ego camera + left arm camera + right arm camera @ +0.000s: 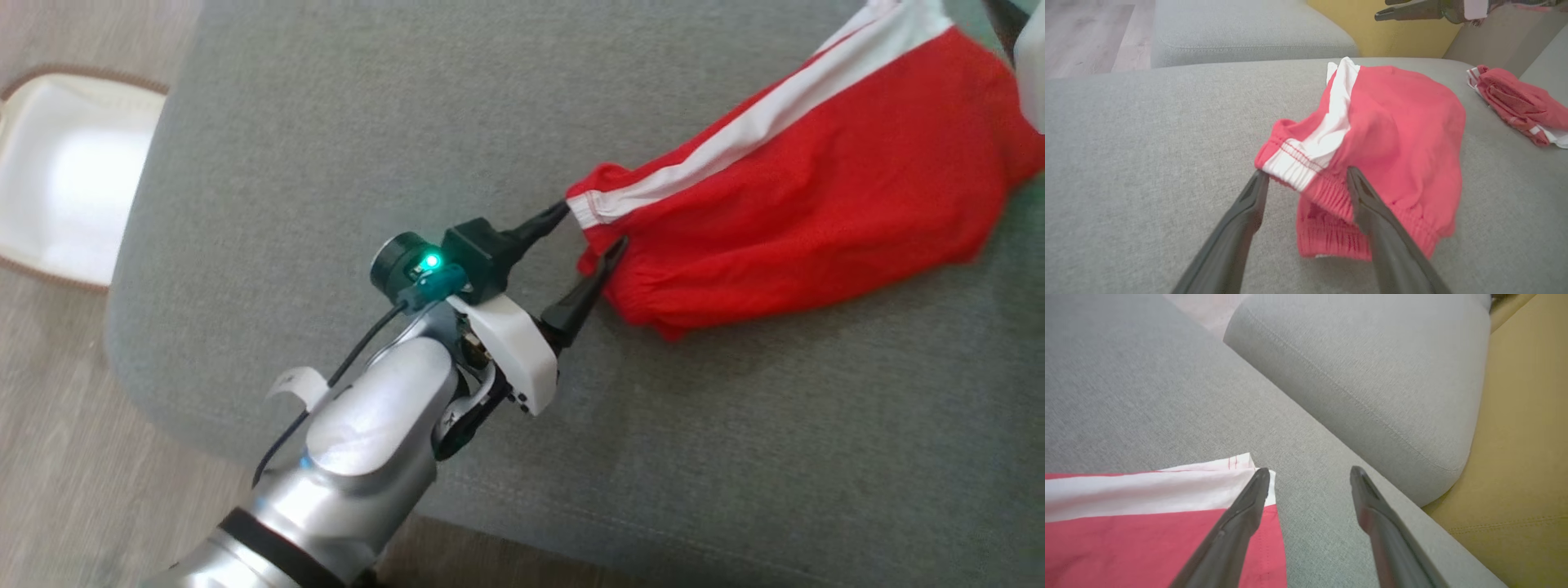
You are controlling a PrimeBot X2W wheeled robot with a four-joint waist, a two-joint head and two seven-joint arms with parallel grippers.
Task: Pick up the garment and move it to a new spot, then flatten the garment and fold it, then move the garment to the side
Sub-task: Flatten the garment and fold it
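I'm looking down on a broad grey seat cushion (735, 457) with wood floor (73, 457) off its left edge. A second grey cushion (1372, 375) lies beyond it, against a yellow panel (1527, 457).

The red shorts (816, 229) lie on the cushion's right half. Their long axis runs from the gathered elastic waistband (1331, 196), low and toward the middle of the head view, up to the hem at the top right. A white side stripe (775, 114) follows that same line. Another red garment (1515, 102) sits well apart on the far side, bundled.

My two arms are at opposite ends of that axis. The left gripper (594, 224) points straight along it into the waistband, jaws wide apart. One fingertip touches the end of the white stripe and the other rests against the red elastic, with nothing pinched between them. The right gripper (1309, 470) is at the hem end, also spread wide and holding nothing. One finger lies over the hem corner (1241, 461) and the other is over bare cushion.

The cloth looks fairly smooth toward the hem but is humped and doubled under at the waistband, so I judge the flattening unfinished. The left arm is the nearer one to that bunched end. Because its jaws already line up with the long axis, I reckon a pinch there and a pull back toward me would stretch the shorts flat, provided the far end doesn't slide along.
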